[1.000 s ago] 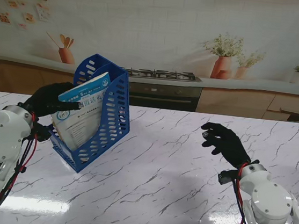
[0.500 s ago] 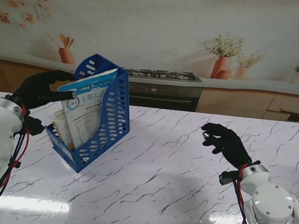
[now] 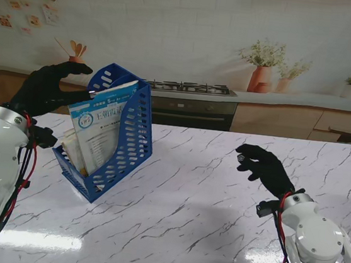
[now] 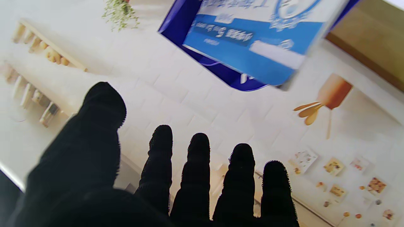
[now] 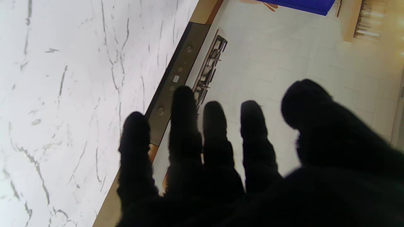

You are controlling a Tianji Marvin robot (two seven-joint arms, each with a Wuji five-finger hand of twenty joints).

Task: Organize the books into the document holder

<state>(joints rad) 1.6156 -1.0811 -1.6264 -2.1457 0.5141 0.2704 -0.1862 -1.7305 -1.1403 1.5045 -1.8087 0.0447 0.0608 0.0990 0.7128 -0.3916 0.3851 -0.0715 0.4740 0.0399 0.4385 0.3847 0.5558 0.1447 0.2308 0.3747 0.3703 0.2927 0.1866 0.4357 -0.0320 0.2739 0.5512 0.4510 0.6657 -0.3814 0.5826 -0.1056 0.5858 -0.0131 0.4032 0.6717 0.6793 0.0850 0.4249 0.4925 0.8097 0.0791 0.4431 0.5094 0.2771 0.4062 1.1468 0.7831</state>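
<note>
A blue perforated document holder (image 3: 131, 140) stands tilted on the marble table (image 3: 205, 205) at the left. A blue and white book (image 3: 98, 129) leans inside it, and more pages show behind that book. My left hand (image 3: 44, 89) in its black glove hovers above and to the left of the holder, fingers spread, touching nothing. The left wrist view shows the book's cover (image 4: 252, 47) and the holder's rim (image 4: 176, 22) beyond my open fingers (image 4: 202, 164). My right hand (image 3: 262, 167) floats open over the table's right side, far from the holder.
A kitchen backdrop with a stove (image 3: 190, 89) and potted plants (image 3: 262, 65) lines the far edge of the table. The right wrist view shows marble tabletop (image 5: 63, 78) and the oven front (image 5: 176, 75).
My left hand has let go of the book and risen almost straight up. The book has straightened a little in the holder. The right hand has stayed still.
</note>
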